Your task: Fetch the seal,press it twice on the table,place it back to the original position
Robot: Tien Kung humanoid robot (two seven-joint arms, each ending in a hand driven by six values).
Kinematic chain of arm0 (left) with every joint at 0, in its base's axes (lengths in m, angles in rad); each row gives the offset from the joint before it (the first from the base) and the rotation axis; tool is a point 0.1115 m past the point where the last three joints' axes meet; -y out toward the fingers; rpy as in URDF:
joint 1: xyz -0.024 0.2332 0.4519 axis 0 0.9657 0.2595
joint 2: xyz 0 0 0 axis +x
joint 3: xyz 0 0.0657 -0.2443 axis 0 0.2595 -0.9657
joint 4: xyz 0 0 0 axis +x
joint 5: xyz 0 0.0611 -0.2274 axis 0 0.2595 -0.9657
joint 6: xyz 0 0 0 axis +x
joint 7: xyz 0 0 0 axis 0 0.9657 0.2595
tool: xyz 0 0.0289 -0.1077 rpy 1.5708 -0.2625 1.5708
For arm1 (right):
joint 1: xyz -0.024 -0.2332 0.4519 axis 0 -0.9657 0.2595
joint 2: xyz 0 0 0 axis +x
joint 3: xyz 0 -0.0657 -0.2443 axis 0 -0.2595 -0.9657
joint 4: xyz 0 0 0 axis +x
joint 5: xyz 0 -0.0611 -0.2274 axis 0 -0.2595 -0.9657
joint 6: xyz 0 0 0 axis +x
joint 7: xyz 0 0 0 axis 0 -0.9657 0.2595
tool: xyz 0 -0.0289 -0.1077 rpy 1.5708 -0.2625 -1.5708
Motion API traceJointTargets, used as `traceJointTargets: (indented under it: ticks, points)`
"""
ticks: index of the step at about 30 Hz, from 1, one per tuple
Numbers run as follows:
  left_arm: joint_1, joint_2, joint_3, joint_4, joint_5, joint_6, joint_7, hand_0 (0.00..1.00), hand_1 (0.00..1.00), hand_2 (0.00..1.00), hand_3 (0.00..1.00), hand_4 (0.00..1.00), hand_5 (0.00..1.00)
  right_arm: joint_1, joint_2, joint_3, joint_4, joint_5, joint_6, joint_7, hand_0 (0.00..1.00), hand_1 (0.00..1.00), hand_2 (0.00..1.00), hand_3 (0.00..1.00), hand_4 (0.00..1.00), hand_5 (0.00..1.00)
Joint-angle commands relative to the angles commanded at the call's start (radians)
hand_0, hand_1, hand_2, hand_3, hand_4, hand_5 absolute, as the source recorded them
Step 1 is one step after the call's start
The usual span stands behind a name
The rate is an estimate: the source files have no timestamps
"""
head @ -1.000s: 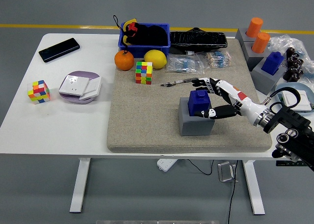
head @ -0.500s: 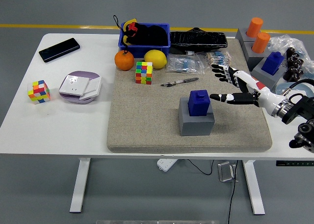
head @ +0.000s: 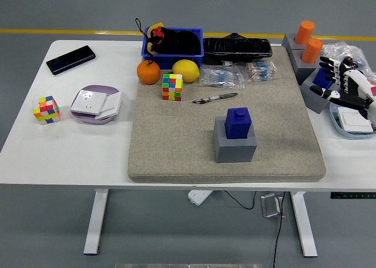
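Seal (head: 238,123) sits on its grey block (head: 235,146) mid-mat while our right hand (head: 342,80), fingers spread and empty, hovers at the table's right edge, risking a knock against the orange cylinders (head: 308,40).

Right hand (head: 346,83), fingers (head: 329,64) spread, at the table's (head: 70,144) right edge. Well left of the fingers and nearer the camera: seal (head: 238,123) on its block (head: 235,146), on the mat (head: 176,144). Pen (head: 214,97) on the mat, behind the seal. Two cylinders (head: 308,40) just behind the fingers. Tray (head: 351,121) in front of the hand. Phone (head: 70,59) far left.
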Motion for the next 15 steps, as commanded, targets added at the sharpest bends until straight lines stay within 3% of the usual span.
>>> traceJointTargets:
  ticks: [1, 7, 8, 15]
  points:
    - [0.000, -0.001, -0.001, 0.000, 0.000, 0.001, 0.000, 0.740, 0.696, 0.687, 0.748, 0.681, 0.303, -0.008, 0.005, 0.023, -0.002, 0.010, 0.001, -0.007, 0.938, 0.924, 0.916, 0.912, 0.998, 0.587]
    - [0.001, -0.006, -0.003, 0.001, 0.001, 0.005, 0.002, 0.740, 0.696, 0.687, 0.748, 0.681, 0.303, -0.049, 0.034, 0.117, -0.004, 0.050, -0.033, -0.010, 0.938, 0.924, 0.916, 0.912, 0.998, 0.587]
    - [0.001, -0.007, -0.003, 0.001, 0.001, 0.005, 0.002, 0.740, 0.696, 0.687, 0.748, 0.681, 0.302, -0.053, 0.037, 0.127, -0.003, 0.053, -0.035, -0.011, 0.918, 0.900, 0.866, 0.849, 0.998, 0.566]
    - [-0.008, -0.006, -0.013, 0.002, 0.008, 0.009, 0.001, 0.740, 0.696, 0.687, 0.747, 0.681, 0.305, -0.092, 0.054, 0.212, 0.016, 0.051, -0.037, -0.024, 0.910, 0.889, 0.851, 0.841, 0.998, 0.534]
